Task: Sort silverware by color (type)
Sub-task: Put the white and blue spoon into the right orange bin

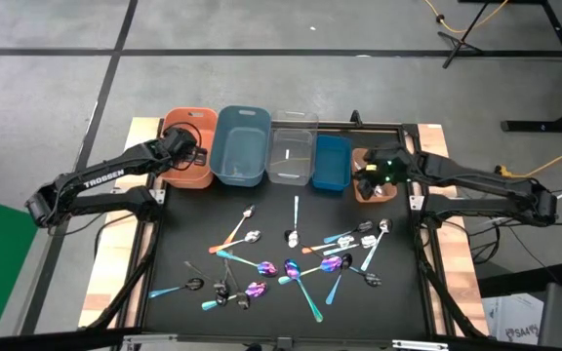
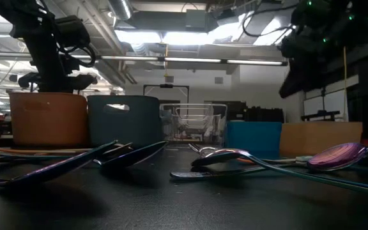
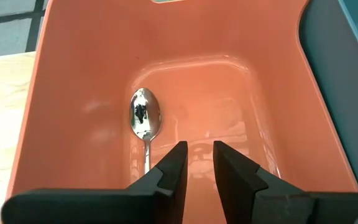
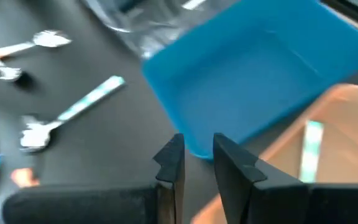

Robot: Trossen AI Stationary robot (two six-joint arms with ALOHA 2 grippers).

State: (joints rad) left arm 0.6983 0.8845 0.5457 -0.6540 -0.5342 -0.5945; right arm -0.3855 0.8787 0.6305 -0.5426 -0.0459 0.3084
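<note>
While both arms hang over the far row of bins, the silverware (image 1: pixel 291 261) lies scattered across the near half of the black worktop (image 1: pixel 183 234): shiny silver spoons, iridescent purple ones with teal handles, a few orange-handled and blue-handled pieces, and some small dark ones, several overlapping near the middle. From table height, a purple spoon bowl (image 2: pixel 337 155) shows at the right and dark handles cross at the left.

Farther back, five bins stand side by side along the far edge. From left to right they are the orange bin (image 1: pixel 188 146), the grey-blue bin (image 1: pixel 242 146), the clear bin (image 1: pixel 292 148), the blue bin (image 1: pixel 332 162) and the brown bin (image 1: pixel 374 185).

Over the orange bin, the left end effector (image 3: pixel 196 163) points down into it with its fingers a narrow gap apart and nothing between them. One silver spoon (image 3: pixel 145 121) lies on that bin's floor, just beside the fingertips. Over the brown bin at the right end, the right end effector (image 4: pixel 196 158) also hangs with a narrow gap and nothing held. A teal-handled piece (image 4: pixel 311 158) lies inside that bin, whose wall stands close beside the blue bin's.
</note>
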